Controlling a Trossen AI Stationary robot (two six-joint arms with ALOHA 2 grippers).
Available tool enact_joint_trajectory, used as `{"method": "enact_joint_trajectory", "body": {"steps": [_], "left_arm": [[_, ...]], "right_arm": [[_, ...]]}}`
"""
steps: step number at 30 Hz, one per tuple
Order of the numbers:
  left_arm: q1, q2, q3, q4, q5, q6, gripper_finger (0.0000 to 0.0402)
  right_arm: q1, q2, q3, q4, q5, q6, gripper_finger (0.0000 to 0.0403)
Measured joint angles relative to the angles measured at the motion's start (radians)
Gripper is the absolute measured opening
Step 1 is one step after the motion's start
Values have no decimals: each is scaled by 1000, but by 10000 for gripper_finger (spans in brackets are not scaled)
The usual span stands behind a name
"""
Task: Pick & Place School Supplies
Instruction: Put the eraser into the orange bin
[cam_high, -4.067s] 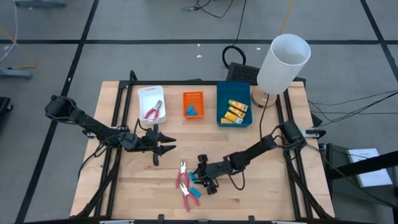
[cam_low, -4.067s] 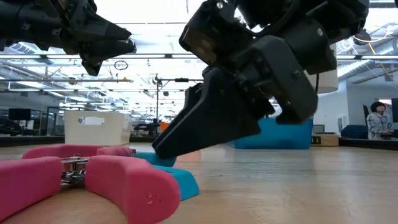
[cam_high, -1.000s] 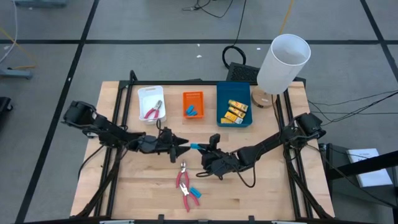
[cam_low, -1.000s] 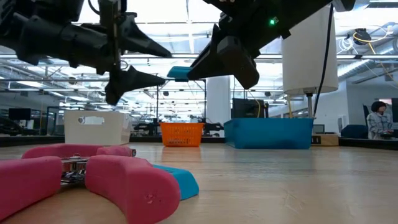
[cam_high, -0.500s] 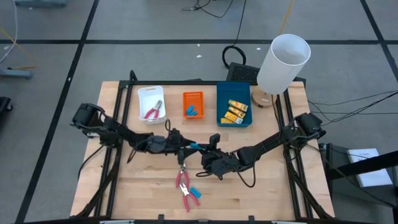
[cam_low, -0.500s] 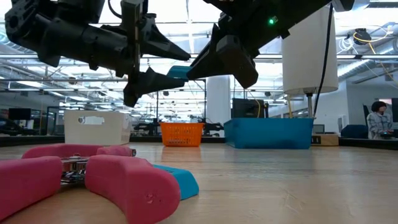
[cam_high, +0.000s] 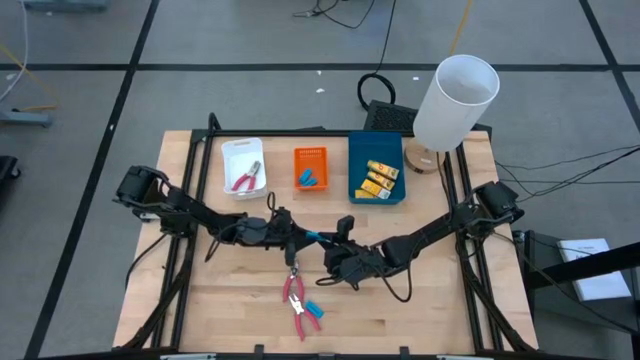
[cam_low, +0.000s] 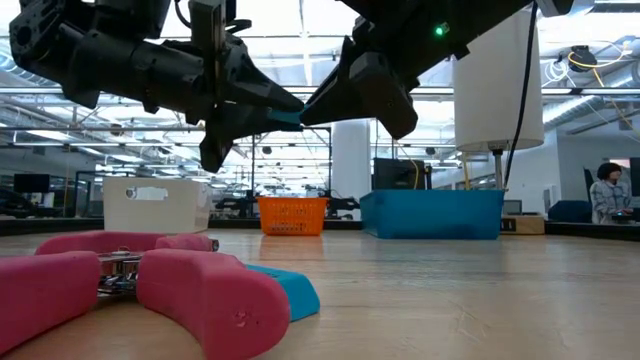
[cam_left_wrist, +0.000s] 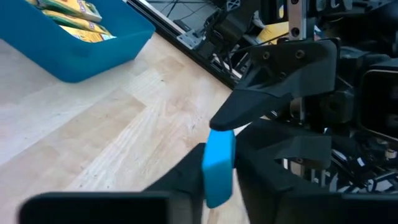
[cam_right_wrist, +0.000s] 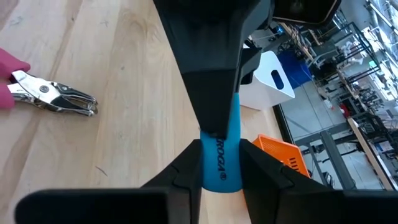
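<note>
High view: both claws, left claw and right claw, pinch one light-blue piece; blue tray holds yellow packets.

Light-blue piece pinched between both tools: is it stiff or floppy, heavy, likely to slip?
Probably stiff: the light-blue piece runs straight between the left tool and right tool, with no sag. Likely light, since narrow fingertip pinches carry it in mid-air. Its smooth, plastic-looking faces might slip as one side releases.
</note>
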Motion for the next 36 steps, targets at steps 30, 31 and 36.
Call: {"method": "enact_joint_trajectory", "body": {"steps": [30, 31, 36], "left_arm": [[56, -158, 0, -123, -54, 227, 37], [56, -168, -1, -131, -53, 249, 37], [71, -198, 0, -149, -141, 391, 37]], "right_arm": [[53, -108, -1, -302, -81, 559, 168], [52, -123, 0, -322, -91, 586, 171], [55, -180, -89, -283, -117, 616, 177]]}}
